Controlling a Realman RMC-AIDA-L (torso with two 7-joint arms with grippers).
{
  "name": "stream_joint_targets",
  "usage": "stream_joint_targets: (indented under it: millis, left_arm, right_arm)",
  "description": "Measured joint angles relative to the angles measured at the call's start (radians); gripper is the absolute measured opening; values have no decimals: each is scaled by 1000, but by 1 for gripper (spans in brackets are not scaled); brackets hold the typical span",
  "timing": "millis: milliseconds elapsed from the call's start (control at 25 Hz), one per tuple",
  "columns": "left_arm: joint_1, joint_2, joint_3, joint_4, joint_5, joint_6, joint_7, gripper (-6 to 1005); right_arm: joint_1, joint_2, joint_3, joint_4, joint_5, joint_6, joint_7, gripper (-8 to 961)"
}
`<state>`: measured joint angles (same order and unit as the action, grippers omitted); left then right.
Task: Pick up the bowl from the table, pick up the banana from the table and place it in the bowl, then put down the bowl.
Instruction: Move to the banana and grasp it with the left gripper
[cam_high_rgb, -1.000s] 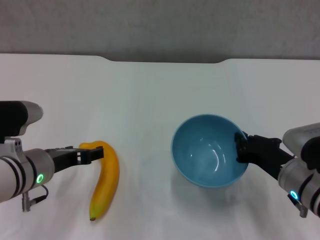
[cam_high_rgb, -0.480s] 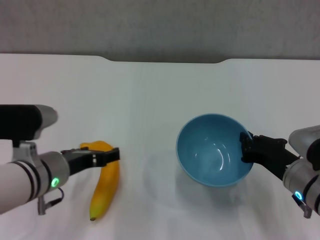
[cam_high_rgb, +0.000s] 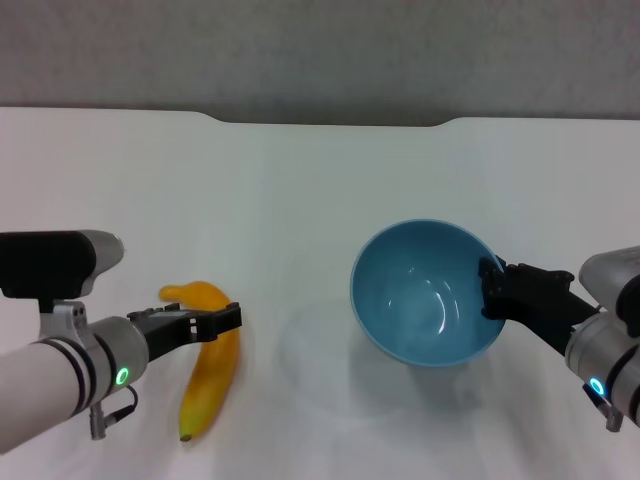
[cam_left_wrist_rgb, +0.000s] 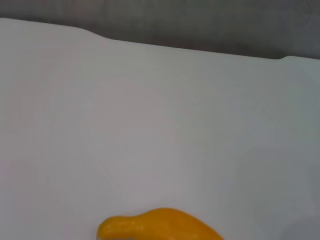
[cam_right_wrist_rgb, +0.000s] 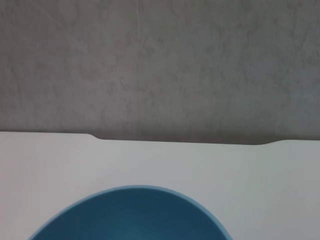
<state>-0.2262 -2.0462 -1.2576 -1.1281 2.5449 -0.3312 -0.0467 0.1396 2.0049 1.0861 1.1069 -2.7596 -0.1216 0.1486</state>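
Head view: the right gripper (cam_high_rgb: 489, 288) is clamped on the right-hand rim of the bowl (cam_high_rgb: 428, 293), one finger inside the wall, the rest outside. Bowl sits tilted w/ its glossy inside facing up and toward the robot, right of centre over the table (cam_high_rgb: 300, 200); a soft shadow shows under it, but can't tell if it's clear of the surface.

The banana (cam_high_rgb: 210, 358) lies on the table at front left, well apart from the bowl, stem end toward the far side, dark tip toward the robot. The left gripper (cam_high_rgb: 222, 322) comes in from the left, its fingertips across the banana's upper part, approx. at the bend. Fingers are wide apart there, but can't tell whether they're actually around the fruit or just over it.

Left wrist view: only the banana's stem end, at the frame edge, w/ bare table beyond. Right wrist view: bowl's far rim, then table edge w/ its notch.
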Motion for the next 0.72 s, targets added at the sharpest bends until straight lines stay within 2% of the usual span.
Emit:
stream_joint_targets:
  millis: [720]
  left_arm:
    - [-27,-4,87,132,3,139,-11,879]
  right_arm:
    - [-1,0,-5,1,0,-7,0,39]
